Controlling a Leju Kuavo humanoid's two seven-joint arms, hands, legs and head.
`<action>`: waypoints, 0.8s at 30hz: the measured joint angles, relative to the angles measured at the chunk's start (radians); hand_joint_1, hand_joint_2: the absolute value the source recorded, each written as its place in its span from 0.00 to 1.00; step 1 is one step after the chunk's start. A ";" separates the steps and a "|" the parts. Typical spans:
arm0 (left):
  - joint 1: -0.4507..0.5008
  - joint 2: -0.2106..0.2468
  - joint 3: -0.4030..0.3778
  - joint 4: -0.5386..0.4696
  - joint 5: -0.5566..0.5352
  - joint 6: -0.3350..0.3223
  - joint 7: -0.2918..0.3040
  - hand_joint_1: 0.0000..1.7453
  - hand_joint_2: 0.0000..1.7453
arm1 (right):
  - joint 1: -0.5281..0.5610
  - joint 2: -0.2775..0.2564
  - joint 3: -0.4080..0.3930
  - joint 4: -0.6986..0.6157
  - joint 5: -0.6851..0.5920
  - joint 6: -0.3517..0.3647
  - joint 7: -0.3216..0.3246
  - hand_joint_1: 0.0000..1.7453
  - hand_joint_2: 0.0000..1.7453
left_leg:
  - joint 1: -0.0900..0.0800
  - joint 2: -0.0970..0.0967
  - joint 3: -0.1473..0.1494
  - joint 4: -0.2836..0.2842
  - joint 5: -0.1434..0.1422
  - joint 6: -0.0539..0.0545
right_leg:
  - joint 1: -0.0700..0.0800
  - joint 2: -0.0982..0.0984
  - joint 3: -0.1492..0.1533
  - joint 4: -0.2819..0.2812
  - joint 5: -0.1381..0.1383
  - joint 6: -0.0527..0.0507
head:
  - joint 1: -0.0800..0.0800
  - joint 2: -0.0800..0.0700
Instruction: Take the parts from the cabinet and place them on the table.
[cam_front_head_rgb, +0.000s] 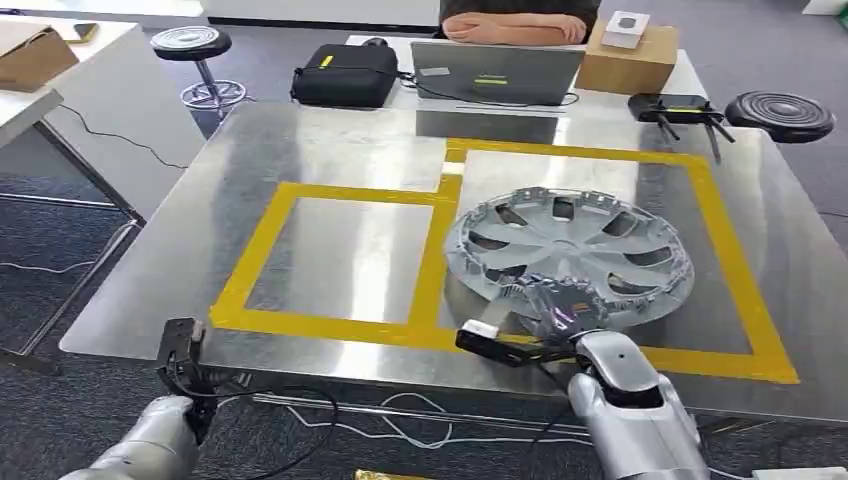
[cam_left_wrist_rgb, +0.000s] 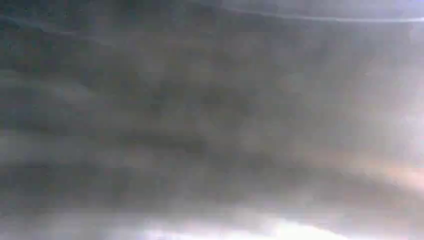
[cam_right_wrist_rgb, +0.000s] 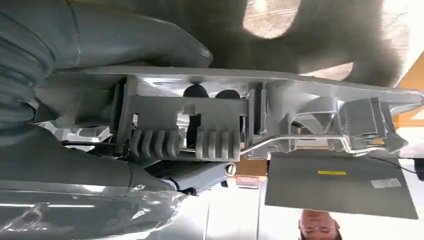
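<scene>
The hubcap (cam_front_head_rgb: 570, 250) (silver, spoked) lies on the metal table (cam_front_head_rgb: 340, 150) inside yellow tape, its near rim gripped by the right hand (cam_front_head_rgb: 560, 305). The left hand (cam_front_head_rgb: 182, 365) hangs below the table edge, its fingers' state unclear.

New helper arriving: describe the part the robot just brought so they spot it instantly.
Start at the steel table with yellow tape rectangles. In the right rectangle lies the silver hubcap, its near rim held by the right hand. It's the only round, spoked thing there.
</scene>
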 joint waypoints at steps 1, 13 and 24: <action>-0.001 0.000 0.000 0.001 0.000 0.000 0.000 0.00 0.00 | -0.001 0.000 0.008 0.004 0.002 0.000 0.007 0.00 1.00 | 0.000 0.000 0.000 0.000 0.000 0.000 | 0.000 0.000 0.000 0.000 0.000 0.000 | 0.000 0.000; -0.012 0.008 -0.003 0.029 0.012 0.014 -0.008 0.00 0.00 | 0.018 0.008 0.027 -0.030 -0.047 0.108 0.116 0.00 1.00 | 0.000 -0.001 0.000 -0.002 0.001 0.002 | 0.000 -0.003 -0.004 0.000 0.000 0.000 | 0.000 0.000; -0.005 0.019 0.008 0.030 0.037 0.015 -0.032 0.00 0.00 | 0.184 0.097 0.021 -0.414 -0.151 0.156 0.113 0.00 1.00 | -0.016 0.000 0.000 -0.002 -0.010 0.022 | -0.016 0.003 -0.001 -0.003 0.000 0.012 | 0.000 0.000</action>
